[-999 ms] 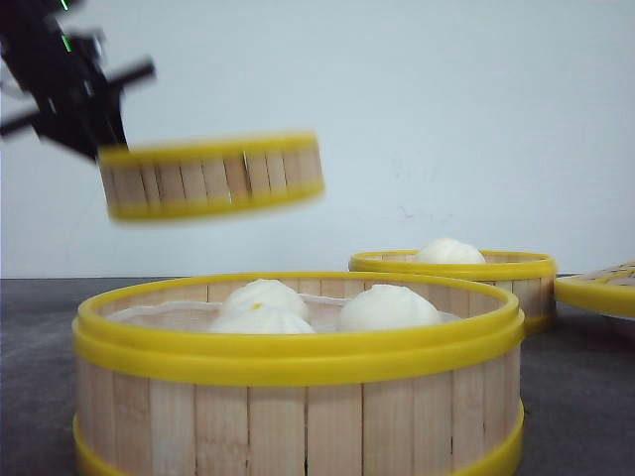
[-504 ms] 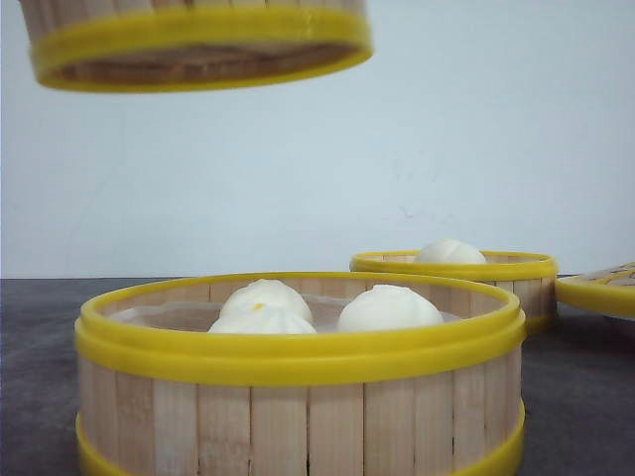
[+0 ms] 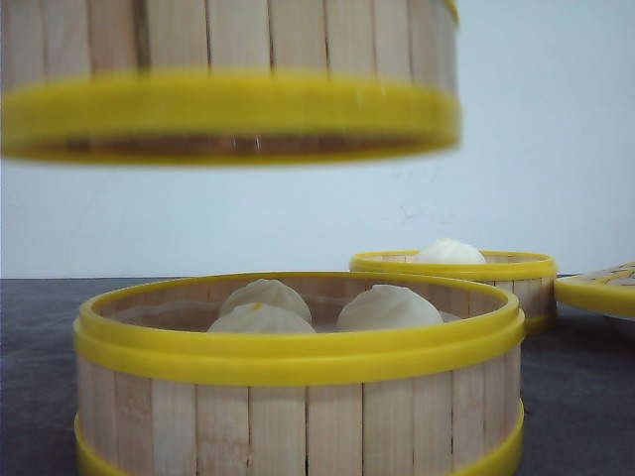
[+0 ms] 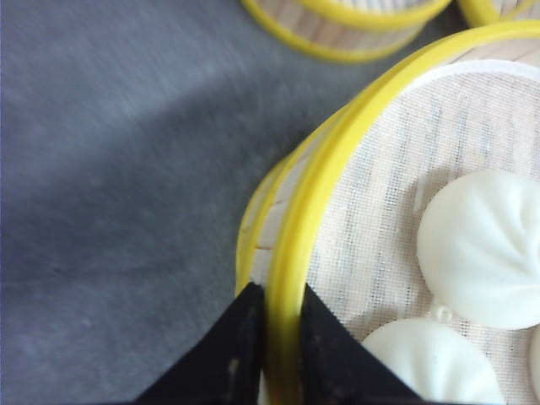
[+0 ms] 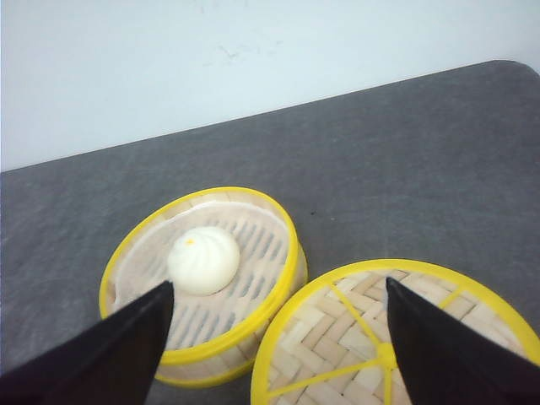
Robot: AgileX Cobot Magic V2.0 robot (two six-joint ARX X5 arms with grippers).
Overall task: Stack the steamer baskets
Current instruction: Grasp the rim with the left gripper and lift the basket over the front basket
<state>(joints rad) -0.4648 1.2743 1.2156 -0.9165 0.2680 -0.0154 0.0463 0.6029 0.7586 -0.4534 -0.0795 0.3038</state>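
In the front view, the steamer basket I am holding (image 3: 228, 79) fills the upper left of the frame, blurred, hanging in the air above the near basket (image 3: 298, 382) and not touching it. Its top and left side are cut off by the frame edge, and my left arm does not show here at all. The near basket sits on the dark tabletop (image 3: 580, 397) at the bottom centre, its lower edge cut off; three white buns (image 3: 389, 307) show over its rim. A far basket (image 3: 453, 273) stands at centre right with one bun peeking out, and only a sliver of the flat lid (image 3: 598, 290) shows at the right edge.

My left wrist view shows what the front view hides: my left hand (image 4: 281, 333) at the bottom centre, its two black fingers (image 4: 228, 350) pinched on the yellow rim of the held basket, one finger either side of the wall. The basket's cloth lining and buns fill the right of that frame, cropped. More yellow rims show along the top edge, too cropped to name.

My right wrist view looks down on the far basket at lower left and the woven lid at lower right, just beside each other. My right hand (image 5: 274, 346) has its two dark fingers spread wide at the bottom corners, holding nothing.
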